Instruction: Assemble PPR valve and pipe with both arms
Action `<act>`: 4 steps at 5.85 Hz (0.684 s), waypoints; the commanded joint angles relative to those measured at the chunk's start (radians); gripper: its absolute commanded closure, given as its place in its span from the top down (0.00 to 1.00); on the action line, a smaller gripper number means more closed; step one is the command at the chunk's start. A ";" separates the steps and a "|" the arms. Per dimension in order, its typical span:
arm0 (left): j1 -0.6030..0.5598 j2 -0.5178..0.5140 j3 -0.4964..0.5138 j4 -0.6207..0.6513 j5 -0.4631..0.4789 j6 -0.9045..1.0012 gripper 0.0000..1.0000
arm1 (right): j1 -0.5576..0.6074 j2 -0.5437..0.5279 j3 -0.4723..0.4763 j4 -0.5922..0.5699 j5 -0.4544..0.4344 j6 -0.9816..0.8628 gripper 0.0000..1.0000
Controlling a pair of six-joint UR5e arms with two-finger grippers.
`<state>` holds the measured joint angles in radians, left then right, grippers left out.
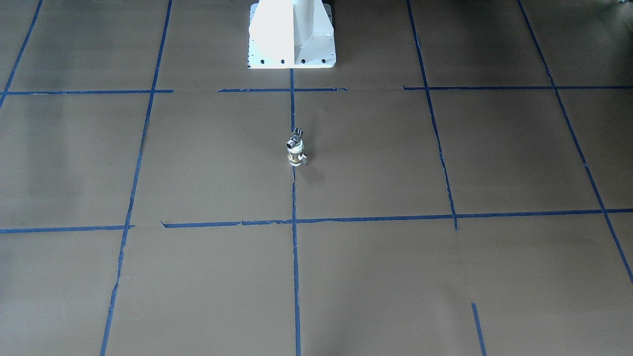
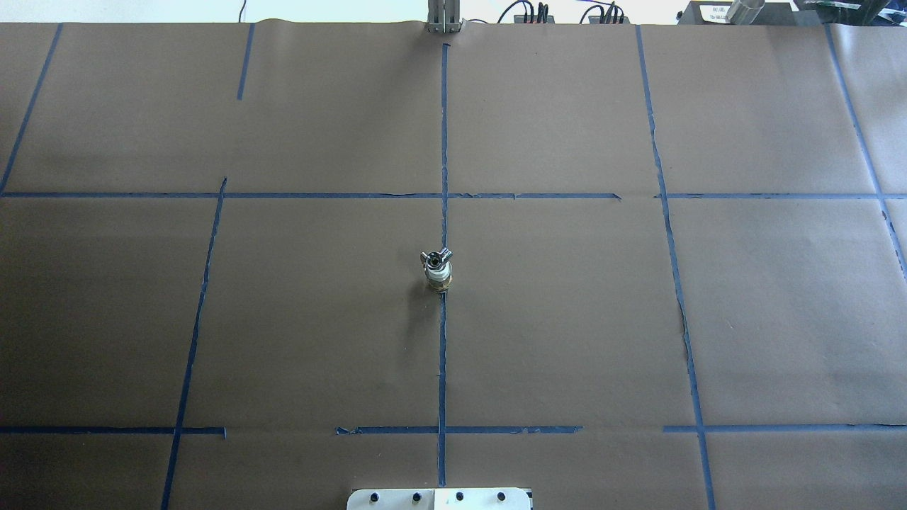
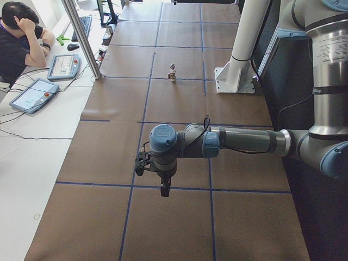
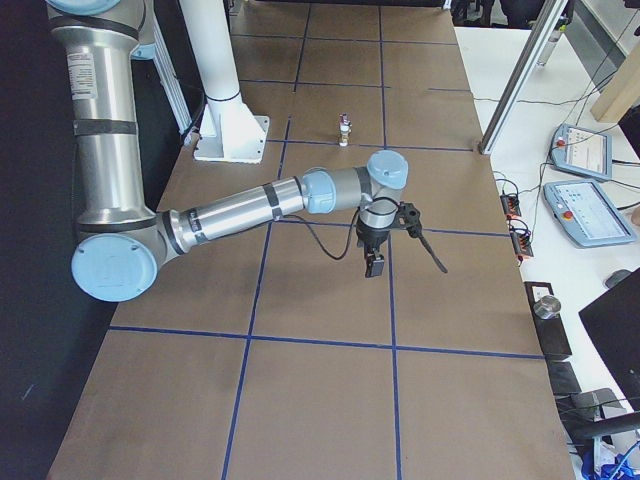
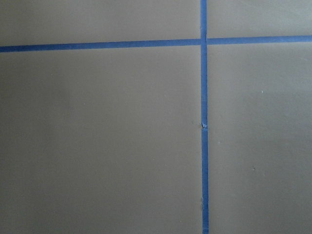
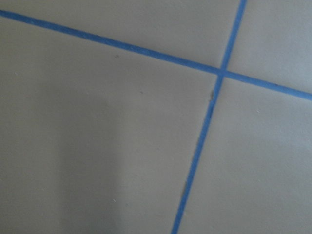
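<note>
The PPR valve (image 1: 295, 157), white with a brass middle, stands upright on the table's centre tape line. The chrome pipe (image 1: 295, 142) sits on top of it, and the two look joined. They also show in the overhead view, valve (image 2: 438, 278) and pipe (image 2: 436, 258). Both arms are away from them. My left gripper (image 3: 164, 190) shows only in the exterior left view, pointing down over bare paper. My right gripper (image 4: 375, 265) shows in the exterior right view, also pointing down. I cannot tell whether either is open or shut. Both wrist views show only paper and tape.
The white pedestal (image 1: 292, 37) stands behind the valve on the robot's side. Blue tape lines (image 2: 443, 354) grid the brown paper. An aluminium post (image 3: 81, 38) stands at the far edge. A seated operator (image 3: 19, 38) and tablets (image 3: 31, 93) are beyond it.
</note>
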<state>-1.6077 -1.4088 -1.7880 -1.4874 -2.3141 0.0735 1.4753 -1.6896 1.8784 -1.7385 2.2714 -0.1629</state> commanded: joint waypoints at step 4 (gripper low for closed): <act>0.005 0.001 -0.010 0.001 -0.002 0.000 1.00 | 0.097 -0.105 -0.016 0.040 0.023 -0.050 1.00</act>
<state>-1.6038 -1.4086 -1.7958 -1.4858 -2.3163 0.0736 1.5731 -1.7953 1.8656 -1.7009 2.2853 -0.2224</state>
